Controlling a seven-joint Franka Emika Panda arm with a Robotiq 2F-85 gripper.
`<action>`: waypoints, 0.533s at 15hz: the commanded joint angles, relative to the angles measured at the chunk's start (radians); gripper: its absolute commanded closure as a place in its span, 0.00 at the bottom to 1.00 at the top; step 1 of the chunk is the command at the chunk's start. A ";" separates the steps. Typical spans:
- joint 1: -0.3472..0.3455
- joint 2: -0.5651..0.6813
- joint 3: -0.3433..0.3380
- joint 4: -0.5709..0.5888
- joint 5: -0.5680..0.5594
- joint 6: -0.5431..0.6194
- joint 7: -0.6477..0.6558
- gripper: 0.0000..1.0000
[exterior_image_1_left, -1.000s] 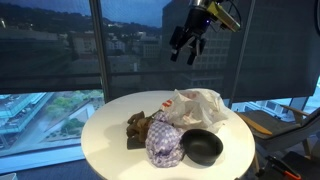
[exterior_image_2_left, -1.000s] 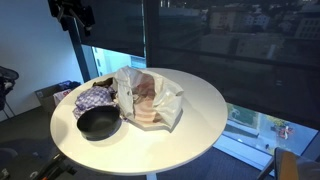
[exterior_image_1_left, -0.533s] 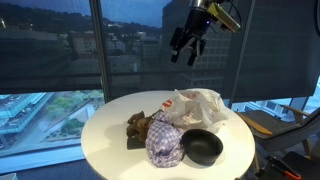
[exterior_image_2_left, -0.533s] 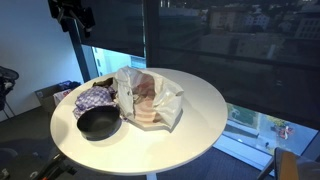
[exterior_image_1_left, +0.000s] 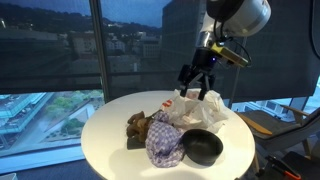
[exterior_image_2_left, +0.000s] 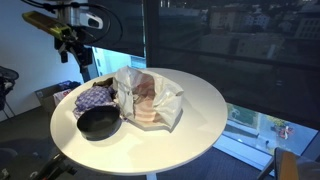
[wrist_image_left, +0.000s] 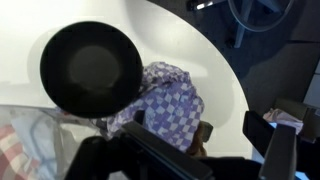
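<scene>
**Overhead, the open claw hangs above the checked cloth**

Well above the tabletop, the gripper (exterior_image_1_left: 194, 84) hangs in the air with its jaws spread wide. It holds nothing and touches nothing. Below it lies the checked cloth (wrist_image_left: 165, 100), a purple-and-white bundle crumpled in the middle of the wrist view. In an exterior view the cloth (exterior_image_1_left: 163, 143) sits in the lower centre of the frame, towards the near edge of the table.

A black pan (wrist_image_left: 92, 70) fills the upper left of the wrist view, with its rim touching the cloth's edge. A crinkled clear plastic bag (exterior_image_1_left: 200, 105) with something red and white inside rises just beside the cloth, right of centre. It is the tallest thing on the table, and in that exterior view the claw sits close over its top. A small brown object (exterior_image_1_left: 138, 127) rests against the cloth's left side; what it is cannot be told.

All of this sits on a round white table (exterior_image_1_left: 105, 130), with the things gathered together on one half of it. Behind the table stand tall windows (exterior_image_1_left: 60, 60) with dark frames, looking out on a city at dusk. In an exterior view the floor (exterior_image_2_left: 30, 150) around the table is dark.
</scene>
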 joint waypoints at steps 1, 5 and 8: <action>-0.003 -0.071 0.029 -0.154 0.025 0.053 0.070 0.00; -0.011 -0.105 0.059 -0.306 0.004 0.156 0.166 0.00; -0.053 -0.031 0.068 -0.286 -0.066 0.245 0.276 0.00</action>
